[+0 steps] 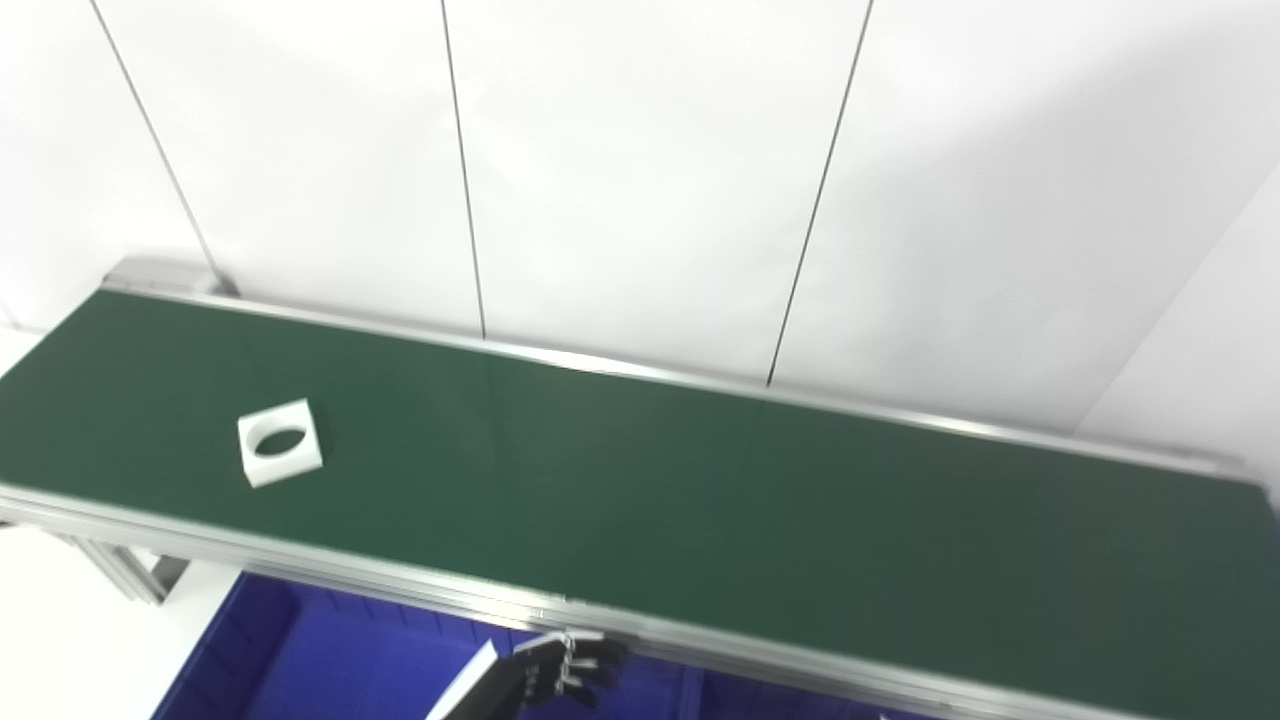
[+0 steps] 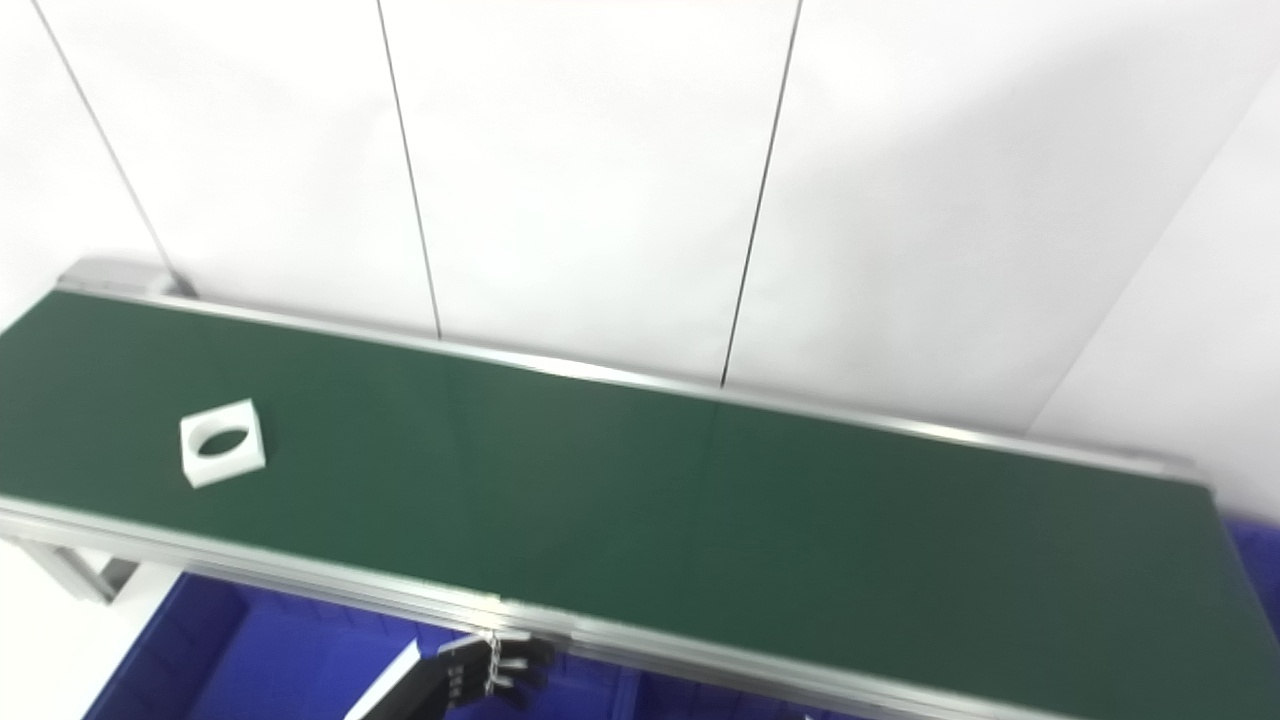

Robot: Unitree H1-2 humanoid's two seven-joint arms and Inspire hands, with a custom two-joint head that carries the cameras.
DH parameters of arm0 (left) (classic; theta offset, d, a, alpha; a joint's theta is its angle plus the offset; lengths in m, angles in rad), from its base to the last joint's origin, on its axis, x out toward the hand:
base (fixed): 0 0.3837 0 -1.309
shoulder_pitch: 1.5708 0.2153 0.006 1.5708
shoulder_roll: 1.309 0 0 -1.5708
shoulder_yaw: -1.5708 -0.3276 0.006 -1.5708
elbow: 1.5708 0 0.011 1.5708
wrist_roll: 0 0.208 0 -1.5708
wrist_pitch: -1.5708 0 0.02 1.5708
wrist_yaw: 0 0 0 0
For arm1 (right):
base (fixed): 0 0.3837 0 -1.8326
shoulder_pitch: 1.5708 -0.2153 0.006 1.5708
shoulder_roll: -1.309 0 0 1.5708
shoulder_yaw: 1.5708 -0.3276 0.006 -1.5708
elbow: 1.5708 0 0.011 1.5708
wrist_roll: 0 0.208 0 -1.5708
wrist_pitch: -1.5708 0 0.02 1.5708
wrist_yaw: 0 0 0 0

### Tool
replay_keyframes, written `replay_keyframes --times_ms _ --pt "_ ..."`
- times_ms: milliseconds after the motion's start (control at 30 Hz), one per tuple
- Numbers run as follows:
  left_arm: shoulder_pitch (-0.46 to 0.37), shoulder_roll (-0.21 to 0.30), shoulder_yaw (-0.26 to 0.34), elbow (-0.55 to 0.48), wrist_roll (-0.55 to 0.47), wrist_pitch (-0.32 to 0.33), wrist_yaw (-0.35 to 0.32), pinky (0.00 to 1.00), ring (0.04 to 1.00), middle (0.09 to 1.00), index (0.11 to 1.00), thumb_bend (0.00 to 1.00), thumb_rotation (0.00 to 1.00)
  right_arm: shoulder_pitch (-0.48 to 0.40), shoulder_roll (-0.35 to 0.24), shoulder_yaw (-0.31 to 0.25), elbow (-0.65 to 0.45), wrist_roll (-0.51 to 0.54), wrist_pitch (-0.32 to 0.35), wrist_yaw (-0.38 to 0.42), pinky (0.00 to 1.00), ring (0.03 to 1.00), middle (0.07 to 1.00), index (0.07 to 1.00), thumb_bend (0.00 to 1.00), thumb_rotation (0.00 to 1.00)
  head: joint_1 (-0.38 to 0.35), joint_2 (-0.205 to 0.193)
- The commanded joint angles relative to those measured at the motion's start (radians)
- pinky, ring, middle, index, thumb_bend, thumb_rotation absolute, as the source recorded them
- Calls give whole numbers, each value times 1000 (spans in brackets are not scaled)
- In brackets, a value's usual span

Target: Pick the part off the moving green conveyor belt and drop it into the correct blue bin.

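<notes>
I see white square plastic part w/ round hole (image 1: 280, 441) on green belt (image 1: 700, 480); left hand (image 1: 570, 668) empty, fingers apart, over blue bin (image 1: 330, 660).

Both views look down from above the near side of the green belt (image 1: 700, 480), facing the white wall (image 1: 640, 150) behind it. The 2 cameras sit side by side; the right eye view shows everything shifted a little leftward. Both take in nearly the whole belt, tilted across the picture, and the blue bin (image 2: 260, 660) below its near rail.
</notes>
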Motion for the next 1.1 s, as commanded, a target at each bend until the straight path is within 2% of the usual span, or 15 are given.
replay_keyframes --times_ms 0,267,367,500,600,833,967,1067 --pt "-1 -5 11 -44 -40 -44 -21 634 719 772 743 960 99 -6 -8 4 -17 -2 -61 -22 761 771 820 846 881 255 9 -2" --pt "-27 4 84 -228 -92 -44 -58 624 698 753 727 974 151 -13 -15 28 -15 -5 -61 -56 765 767 811 837 870 203 15 -8" --pt "-59 38 118 -282 -73 -44 -49 670 728 775 753 974 199 -17 -21 39 -16 -7 -61 -68 755 766 807 835 871 197 12 -3" --pt "-95 67 158 -332 -10 -28 -12 678 755 789 771 956 239 -24 -29 54 -11 16 -61 -72 767 764 810 838 875 190 14 -5" --pt "-130 76 181 -378 20 32 9 694 773 797 781 926 238 -29 -34 59 -8 14 -61 -78 764 764 806 838 880 199 22 -9" --pt "-219 111 244 -469 195 187 69 734 788 820 811 837 280 -43 -44 79 3 32 -61 -93 764 763 806 835 877 186 37 -18" --pt "-273 140 272 -446 270 245 94 757 801 832 824 803 253 -51 -49 90 8 34 -61 -104 765 763 808 837 869 176 43 -23" --pt "-317 170 283 -381 308 258 111 792 824 843 836 791 242 -58 -54 101 15 26 -61 -122 768 766 807 837 865 175 45 -27"
